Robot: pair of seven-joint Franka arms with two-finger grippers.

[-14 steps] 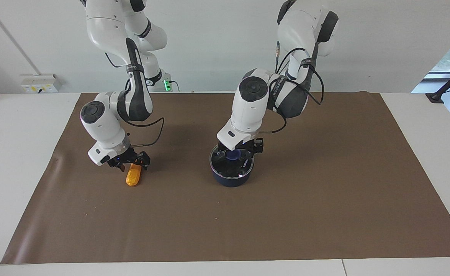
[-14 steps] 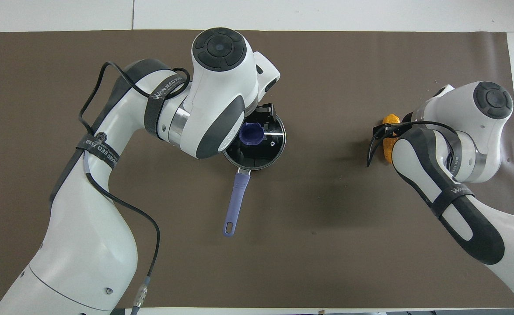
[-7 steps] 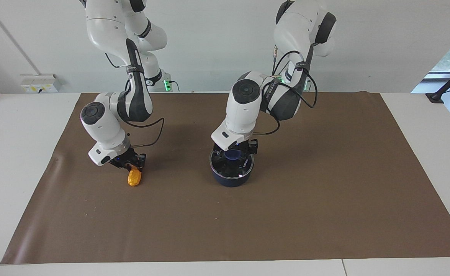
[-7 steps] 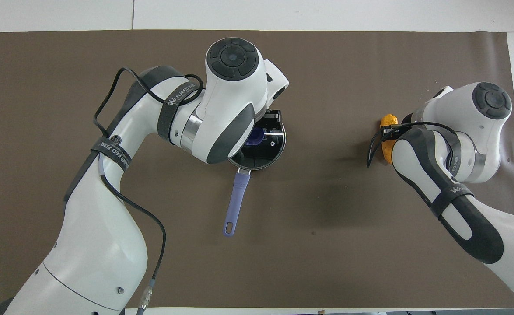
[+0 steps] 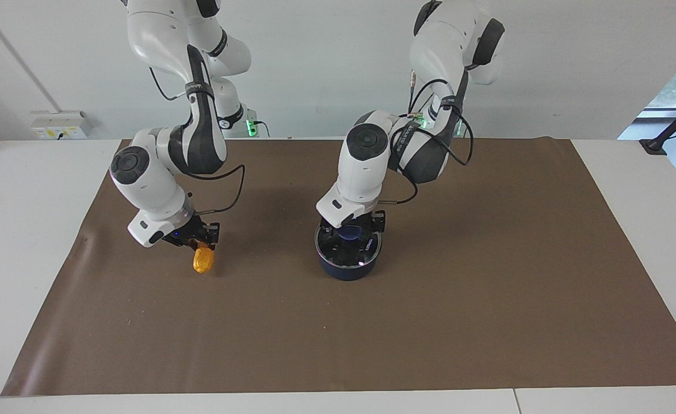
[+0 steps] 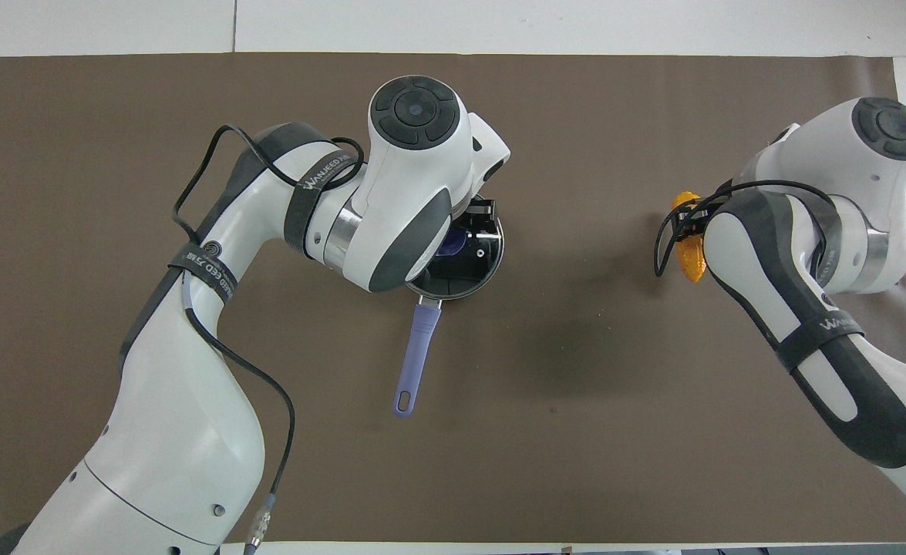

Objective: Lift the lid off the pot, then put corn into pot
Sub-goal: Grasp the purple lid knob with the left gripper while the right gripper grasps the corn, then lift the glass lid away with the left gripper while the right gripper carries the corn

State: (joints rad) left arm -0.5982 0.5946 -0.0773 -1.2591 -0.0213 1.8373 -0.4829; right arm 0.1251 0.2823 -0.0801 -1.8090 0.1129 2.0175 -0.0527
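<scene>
Corn: the corn (image 5: 203, 260) lies about level in the right pincer (image 5: 199, 244), which grips its middle. A second ago it lay flat on the brown mat (image 5: 487, 287) with the fingers spread around it; now it is still about level and seems just clear of the mat, toward the right arm's end of the desk (image 5: 27, 230). In the overhead view the corn (image 6: 688, 247) shows only partly beside the arm.

Right arm: it has closed and begun to rise, so I judge the pickup done and the carry to the pot as the step ahead.

Lid: the lid (image 5: 349, 248) sits on the pot (image 5: 346, 269) and looks level, with no gap that I can see at the rim. It has not moved over the last second.

Left pincer: the left pincer (image 5: 354, 229) has come down over the blue knob (image 5: 350, 233) at the lid's centre. A second ago it sat higher with the knob plainly visible between the fingers; now they are lower, still open around the knob.

Pot: near the middle of the desk, well apart from the corn, its handle (image 6: 414, 358) pointing toward the robots' edge.

Meaning: only the right grasp looks made, and the lid is not yet off. The corn cannot go in until the left arm lifts the lid and carries it aside.

Risk: a lid that lifts crooked may drag the pot.
</scene>
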